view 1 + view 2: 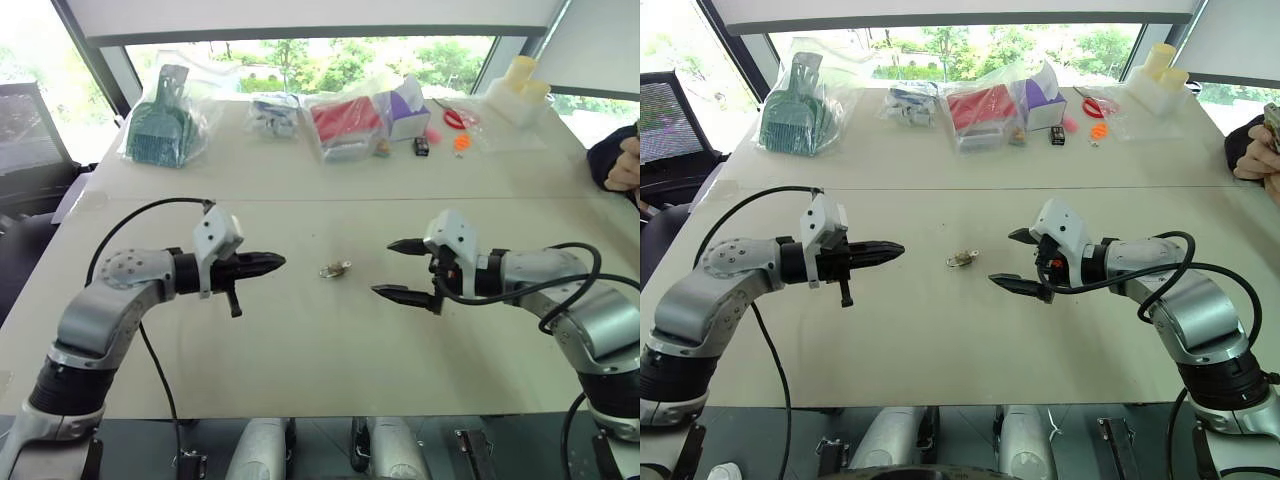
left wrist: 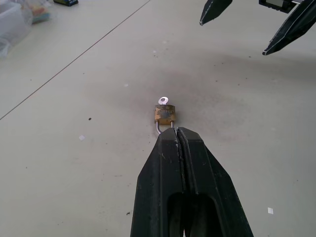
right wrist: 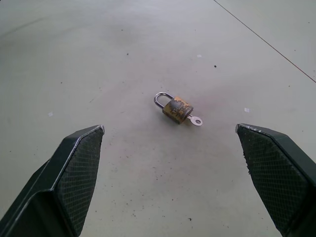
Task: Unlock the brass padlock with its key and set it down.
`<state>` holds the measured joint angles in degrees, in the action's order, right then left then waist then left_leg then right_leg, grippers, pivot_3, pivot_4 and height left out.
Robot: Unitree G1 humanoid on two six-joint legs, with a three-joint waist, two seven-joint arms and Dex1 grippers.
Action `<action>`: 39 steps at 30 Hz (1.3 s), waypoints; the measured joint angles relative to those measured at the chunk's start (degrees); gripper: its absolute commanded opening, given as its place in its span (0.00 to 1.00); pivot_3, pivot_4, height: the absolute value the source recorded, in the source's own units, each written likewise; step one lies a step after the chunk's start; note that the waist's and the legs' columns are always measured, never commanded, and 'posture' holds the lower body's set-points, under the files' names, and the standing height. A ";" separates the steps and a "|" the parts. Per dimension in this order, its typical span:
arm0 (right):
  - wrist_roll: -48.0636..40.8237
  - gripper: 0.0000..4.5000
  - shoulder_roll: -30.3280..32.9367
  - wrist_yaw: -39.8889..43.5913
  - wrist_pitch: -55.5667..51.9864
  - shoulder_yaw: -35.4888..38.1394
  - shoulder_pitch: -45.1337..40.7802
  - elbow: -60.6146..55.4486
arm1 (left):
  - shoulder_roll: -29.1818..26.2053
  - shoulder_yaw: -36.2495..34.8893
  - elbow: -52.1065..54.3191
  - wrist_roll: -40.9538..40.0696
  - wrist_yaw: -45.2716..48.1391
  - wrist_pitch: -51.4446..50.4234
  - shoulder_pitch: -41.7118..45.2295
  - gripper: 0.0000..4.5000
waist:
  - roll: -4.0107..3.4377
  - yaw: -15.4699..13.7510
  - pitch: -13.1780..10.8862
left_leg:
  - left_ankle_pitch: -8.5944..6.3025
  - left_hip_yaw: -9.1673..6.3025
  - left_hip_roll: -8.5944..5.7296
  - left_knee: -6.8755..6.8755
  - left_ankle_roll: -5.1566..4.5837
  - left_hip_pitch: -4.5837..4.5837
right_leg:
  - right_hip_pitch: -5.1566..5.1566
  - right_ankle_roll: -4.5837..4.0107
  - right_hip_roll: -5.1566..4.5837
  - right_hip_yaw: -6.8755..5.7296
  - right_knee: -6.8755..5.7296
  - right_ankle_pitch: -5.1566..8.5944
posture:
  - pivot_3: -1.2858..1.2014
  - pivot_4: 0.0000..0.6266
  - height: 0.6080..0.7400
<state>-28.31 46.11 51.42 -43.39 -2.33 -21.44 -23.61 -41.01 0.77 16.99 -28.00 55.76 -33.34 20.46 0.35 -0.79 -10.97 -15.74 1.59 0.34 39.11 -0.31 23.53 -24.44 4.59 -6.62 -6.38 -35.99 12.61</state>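
Note:
The small brass padlock (image 3: 177, 108) lies flat on the pale table (image 1: 300, 350), midway between my two grippers. Its silvery shackle looks closed. The tiny silver key (image 3: 196, 120) sticks out of the body's base, opposite the shackle. My left gripper (image 1: 278, 262) is shut on nothing and hovers just left of the padlock (image 1: 333, 268), pointing at its shackle end. My right gripper (image 1: 383, 267) is open wide just right of the padlock, facing the key end, with nothing between its fingers.
Along the far edge lie bagged goods: a green item (image 1: 160, 125), a red box (image 1: 345, 125), a purple box (image 1: 405, 110), red scissors (image 1: 455, 118) and white containers (image 1: 515, 90). A person's hand (image 1: 625, 160) shows at the right edge.

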 measured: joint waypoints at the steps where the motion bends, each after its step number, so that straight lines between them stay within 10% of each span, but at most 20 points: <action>1: 0.00 0.99 0.00 0.08 0.00 -0.08 0.00 0.00 | 0.00 0.01 -0.04 0.00 0.11 0.00 0.05 0.00 | 0.00 0.00 0.00 | 0.00 0.00 0.00 0.00 0.00 0.00 | 0.00 0.00 0.00 0.00 0.00 0.00 | 0.52 0.24 1.00; 32: 0.08 0.99 -0.04 -2.15 -0.68 -1.55 0.58 -1.20 | 4.83 5.75 -3.96 6.26 -1.06 5.64 1.64 0.00 | 0.01 -0.04 -0.01 | 0.00 0.01 0.00 0.00 0.00 0.00 | 0.00 0.00 -0.01 0.00 0.00 -0.01 | 0.52 0.24 1.00; 39: 0.08 1.00 -0.19 -4.46 -0.68 -1.21 1.58 -2.61 | 13.11 10.69 -14.16 12.39 -3.51 14.44 3.71 0.58 | 0.03 -0.13 -0.01 | 0.00 0.02 -0.02 0.02 0.00 0.01 | 0.01 0.00 -0.01 0.00 0.00 -0.01 | 0.52 0.24 1.00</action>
<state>-28.23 45.92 46.96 -44.07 -3.53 -19.87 -26.22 -27.90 11.46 2.82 -15.61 52.25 -18.90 24.17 0.39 -0.93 -10.98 -15.74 1.61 0.32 39.13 -0.31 23.54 -24.43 4.59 -6.63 -6.37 -35.99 12.59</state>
